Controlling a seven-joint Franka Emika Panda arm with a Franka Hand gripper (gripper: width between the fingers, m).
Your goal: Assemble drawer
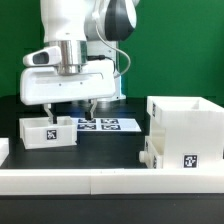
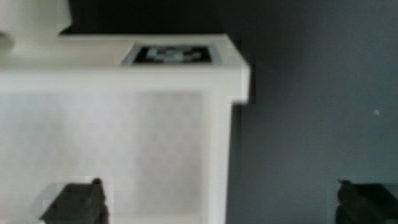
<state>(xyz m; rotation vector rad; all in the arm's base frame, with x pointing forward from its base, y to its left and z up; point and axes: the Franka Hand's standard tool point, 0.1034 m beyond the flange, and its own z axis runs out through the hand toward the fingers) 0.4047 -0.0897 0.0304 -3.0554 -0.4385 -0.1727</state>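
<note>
The small tray (image 1: 47,132) sits on the black table (image 1: 110,150) in the lower left of the exterior view, open side up, with a tag on its near wall. It looks like thin hard plastic: light, stiff and smooth enough to slip, so a square pinch across one wall should hold better than a corner. The gripper (image 1: 68,110) hangs just above it, jaws spread wide and holding nothing. In the wrist view one fingertip (image 2: 75,200) is over the tray and the other over bare table, so it seems to straddle a wall. The housing (image 1: 185,122) stands well apart at the right, with another small white part (image 1: 152,152), probably the second tray, against it. The marker board (image 1: 100,125) lies just behind the tray and the low border wall (image 1: 100,180) runs along the front; neither blocks a straight lift
</note>
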